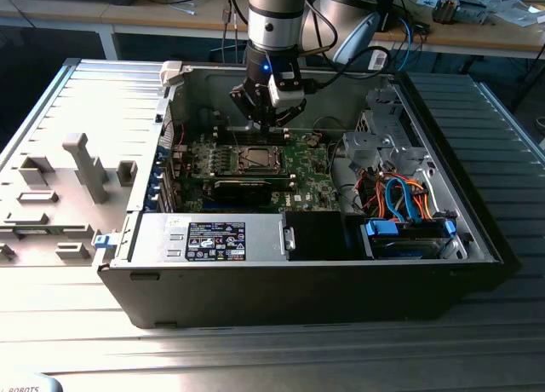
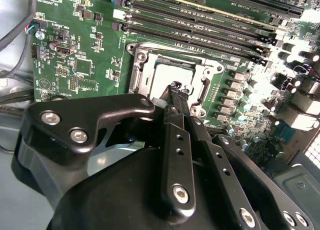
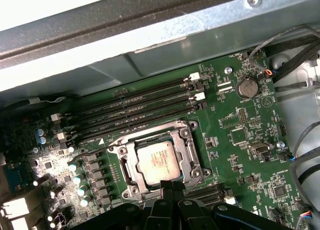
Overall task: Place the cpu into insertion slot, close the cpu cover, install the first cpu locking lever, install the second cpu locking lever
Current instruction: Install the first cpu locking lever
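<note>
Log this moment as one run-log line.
cpu: seated in insertion slot | cpu cover: closed | hand: shut, empty, above socket edge

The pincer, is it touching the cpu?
Cannot tell. In the second wrist view the pincer overlaps the cpu, hiding any gap; in the first wrist view its tips hang at the socket's edge.

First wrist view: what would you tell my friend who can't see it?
A silver cpu sits in its square socket on a green motherboard, with the metal cpu cover closed around it. The black gripper pokes in at the socket's near edge, and long black memory slots run beside it.
</note>
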### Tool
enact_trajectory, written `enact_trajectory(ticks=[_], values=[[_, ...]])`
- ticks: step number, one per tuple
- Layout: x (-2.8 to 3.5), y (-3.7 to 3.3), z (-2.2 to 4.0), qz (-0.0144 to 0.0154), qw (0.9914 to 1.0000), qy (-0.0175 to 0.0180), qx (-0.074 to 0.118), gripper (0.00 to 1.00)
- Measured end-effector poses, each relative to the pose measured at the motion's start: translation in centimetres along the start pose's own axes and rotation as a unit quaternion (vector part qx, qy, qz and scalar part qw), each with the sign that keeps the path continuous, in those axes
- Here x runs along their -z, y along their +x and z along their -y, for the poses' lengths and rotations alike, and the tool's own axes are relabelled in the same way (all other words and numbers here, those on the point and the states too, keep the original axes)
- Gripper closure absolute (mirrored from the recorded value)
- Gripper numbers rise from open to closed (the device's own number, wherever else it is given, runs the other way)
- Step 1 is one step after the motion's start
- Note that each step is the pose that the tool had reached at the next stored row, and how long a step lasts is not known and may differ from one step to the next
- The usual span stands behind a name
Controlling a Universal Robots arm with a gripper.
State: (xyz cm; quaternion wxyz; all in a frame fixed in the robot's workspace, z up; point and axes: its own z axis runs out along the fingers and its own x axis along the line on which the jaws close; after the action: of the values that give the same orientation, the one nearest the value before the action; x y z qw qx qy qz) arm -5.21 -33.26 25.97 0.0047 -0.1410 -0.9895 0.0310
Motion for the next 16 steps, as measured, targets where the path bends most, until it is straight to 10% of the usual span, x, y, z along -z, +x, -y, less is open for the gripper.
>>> enact_trajectory(ticks=[16], values=[[0.18, 0.01, 0.01, -0.0011, 0.99999, -0.0041, 0.000, 0.89]])
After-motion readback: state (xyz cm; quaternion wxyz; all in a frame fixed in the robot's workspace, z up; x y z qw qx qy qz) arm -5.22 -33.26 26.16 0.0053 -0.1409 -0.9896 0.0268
